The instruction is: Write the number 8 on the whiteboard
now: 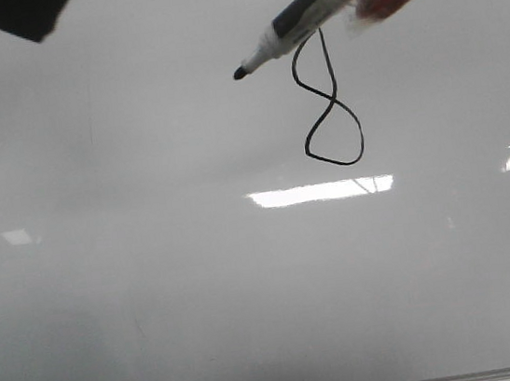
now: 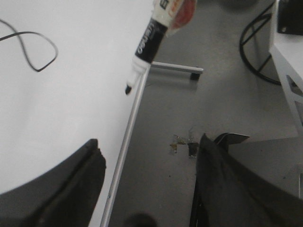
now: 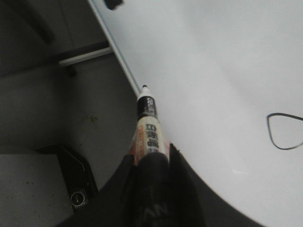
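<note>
So the whiteboard pretty much fills the front view, glossy pale grey with a few bright rectangular light reflections and a thin grey frame strip along the bottom edge. The number 8 is drawn in thin black line, up in the upper right-of-centre part of the board, narrow top loop and a fatter rounded bottom loop (the top of it runs behind the marker so I can't say if it closes). The marker comes in diagonally from the upper right, uncapped, black tip pointing down-left and sitting just left of the 8's upper loop, not on the line itself. I can't tell whether the tip is touching the board. The right gripper is clamped around the marker's body, dark fingers on both sides of the barrel in the right wrist view. The left gripper has its two dark fingers spread wide apart with nothing between them, and behind them you see the board edge and a grey floor. In the front view the left arm is only a dark corner at top left.
</note>
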`<state>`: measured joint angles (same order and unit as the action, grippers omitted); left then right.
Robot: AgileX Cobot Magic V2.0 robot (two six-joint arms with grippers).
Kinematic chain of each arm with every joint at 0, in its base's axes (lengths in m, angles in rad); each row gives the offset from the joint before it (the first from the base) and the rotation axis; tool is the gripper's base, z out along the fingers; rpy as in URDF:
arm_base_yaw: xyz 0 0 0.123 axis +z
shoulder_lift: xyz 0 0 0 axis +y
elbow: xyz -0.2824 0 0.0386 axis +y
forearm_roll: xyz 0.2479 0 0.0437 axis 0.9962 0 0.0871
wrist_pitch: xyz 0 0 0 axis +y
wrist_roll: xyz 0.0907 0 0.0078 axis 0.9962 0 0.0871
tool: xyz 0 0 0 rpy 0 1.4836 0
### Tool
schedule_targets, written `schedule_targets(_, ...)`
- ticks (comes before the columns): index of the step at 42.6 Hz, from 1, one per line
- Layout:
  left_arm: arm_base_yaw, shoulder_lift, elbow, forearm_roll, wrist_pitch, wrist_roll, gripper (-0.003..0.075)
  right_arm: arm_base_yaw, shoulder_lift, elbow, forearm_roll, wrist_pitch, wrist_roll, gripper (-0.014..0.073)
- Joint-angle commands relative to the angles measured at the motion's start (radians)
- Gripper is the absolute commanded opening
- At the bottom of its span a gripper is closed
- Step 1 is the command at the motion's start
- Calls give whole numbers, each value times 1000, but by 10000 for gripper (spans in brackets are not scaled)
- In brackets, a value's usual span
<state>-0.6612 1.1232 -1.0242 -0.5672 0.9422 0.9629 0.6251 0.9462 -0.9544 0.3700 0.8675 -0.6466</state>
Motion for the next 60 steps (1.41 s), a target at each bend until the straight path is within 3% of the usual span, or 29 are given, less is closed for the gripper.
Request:
schedule_targets(1, -56, 31, -56, -65, -48, 27, 425, 39, -13, -26, 46, 1, -51, -60)
schedule_targets(15, -172, 160, -103, -84, -65, 81, 420, 69, -13, -26, 69, 2, -73, -60)
schedule_targets(29, -175, 179, -103, -104, -95, 96, 412, 69, -13, -26, 69, -19, -73, -60)
schedule_targets(48, -175, 179, -103, -104, -99, 96, 8, 69, -13, -26, 73, -32, -72, -50)
schedule_targets(52, -175, 179, -103, -104, -99, 96, -21, 69, -13, -26, 73, -37, -72, 27)
schedule_targets(60, -165, 166, -103, -55, -99, 57, -20, 59, -16, -28, 39, 12, -62, 432)
